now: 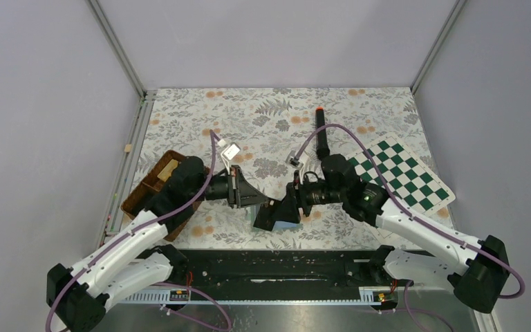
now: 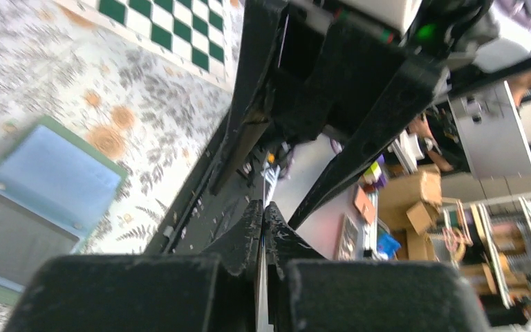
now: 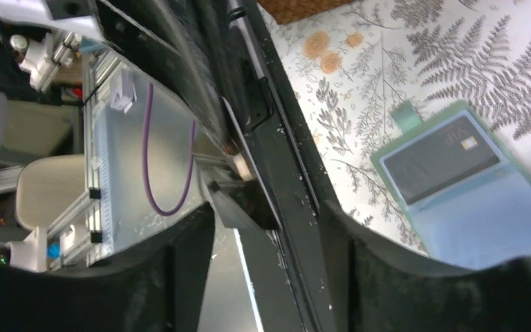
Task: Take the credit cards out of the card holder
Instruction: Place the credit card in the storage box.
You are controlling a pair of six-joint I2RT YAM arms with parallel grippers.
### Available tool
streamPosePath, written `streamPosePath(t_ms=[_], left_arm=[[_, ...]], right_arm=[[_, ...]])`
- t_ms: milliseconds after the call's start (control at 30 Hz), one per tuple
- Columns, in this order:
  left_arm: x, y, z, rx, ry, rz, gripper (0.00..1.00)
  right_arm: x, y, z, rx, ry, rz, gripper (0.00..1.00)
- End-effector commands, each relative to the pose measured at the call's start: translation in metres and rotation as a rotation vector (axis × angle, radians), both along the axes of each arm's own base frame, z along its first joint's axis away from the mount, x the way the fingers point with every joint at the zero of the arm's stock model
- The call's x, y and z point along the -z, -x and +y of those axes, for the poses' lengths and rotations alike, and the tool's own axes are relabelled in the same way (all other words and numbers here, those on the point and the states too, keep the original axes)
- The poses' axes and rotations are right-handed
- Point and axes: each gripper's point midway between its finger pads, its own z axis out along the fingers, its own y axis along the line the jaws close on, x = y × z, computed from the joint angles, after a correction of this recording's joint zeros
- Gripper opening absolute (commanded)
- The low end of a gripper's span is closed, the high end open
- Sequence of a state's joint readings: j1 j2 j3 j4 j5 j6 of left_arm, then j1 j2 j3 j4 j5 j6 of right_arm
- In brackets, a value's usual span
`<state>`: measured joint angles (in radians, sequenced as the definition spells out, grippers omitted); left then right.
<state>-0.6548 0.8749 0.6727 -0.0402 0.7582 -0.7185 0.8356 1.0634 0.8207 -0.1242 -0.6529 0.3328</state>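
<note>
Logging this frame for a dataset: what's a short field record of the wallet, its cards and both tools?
card holder: lying open, close to both tools
credit card: one dark card seated in its slot
left tool: shut; a thin pale edge in the pinch, unclear what
right tool: open, holding nothing
surroundings: wicker tray on the left, chessboard on the right

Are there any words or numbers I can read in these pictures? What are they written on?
"VIP": faint and tilted, on the dark grey credit card lying in the open card holder.
The little pale mark beside it on that card: too blurred to read.
Cardboard boxes behind the table, in the left wrist view: too blurred to read.
Chessboard: only green and white squares, no writing.
</note>
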Motion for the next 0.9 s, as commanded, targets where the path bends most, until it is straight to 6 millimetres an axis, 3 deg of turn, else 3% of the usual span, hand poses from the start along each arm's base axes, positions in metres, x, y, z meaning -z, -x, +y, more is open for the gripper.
streamPosePath(t_ms=[0, 133, 233, 400, 533, 700, 800, 867], left_arm=[[-0.034, -0.031, 0.007, -0.233, 0.120, -0.047, 0.00], [-0.039, -0.054, 0.023, -0.458, 0.313, 0.064, 0.00], [-0.038, -0.061, 0.033, -0.529, 0.461, 0.126, 0.00], [-0.023, -0.069, 0.038, -0.585, 0.484, 0.164, 0.00], [-0.020, -0.069, 0.042, -0.598, 0.521, 0.170, 0.00], [-0.020, -0.068, 0.048, -0.613, 0.573, 0.168, 0.00], [-0.022, -0.067, 0.048, -0.608, 0.584, 0.162, 0.00], [-0.023, -0.066, 0.048, -0.600, 0.591, 0.160, 0.00]], right_arm=[[-0.014, -0.022, -0.001, 0.192, -0.116, 0.001, 0.69], [-0.027, -0.029, 0.001, 0.285, -0.278, 0.045, 0.72], [-0.041, -0.030, 0.005, 0.307, -0.414, 0.115, 0.70], [-0.052, -0.035, 0.006, 0.337, -0.556, 0.163, 0.63], [-0.049, -0.039, 0.009, 0.350, -0.561, 0.186, 0.53], [-0.040, -0.045, 0.012, 0.374, -0.540, 0.220, 0.65], [-0.041, -0.047, 0.013, 0.387, -0.537, 0.228, 0.65], [-0.042, -0.049, 0.014, 0.390, -0.532, 0.232, 0.59]])
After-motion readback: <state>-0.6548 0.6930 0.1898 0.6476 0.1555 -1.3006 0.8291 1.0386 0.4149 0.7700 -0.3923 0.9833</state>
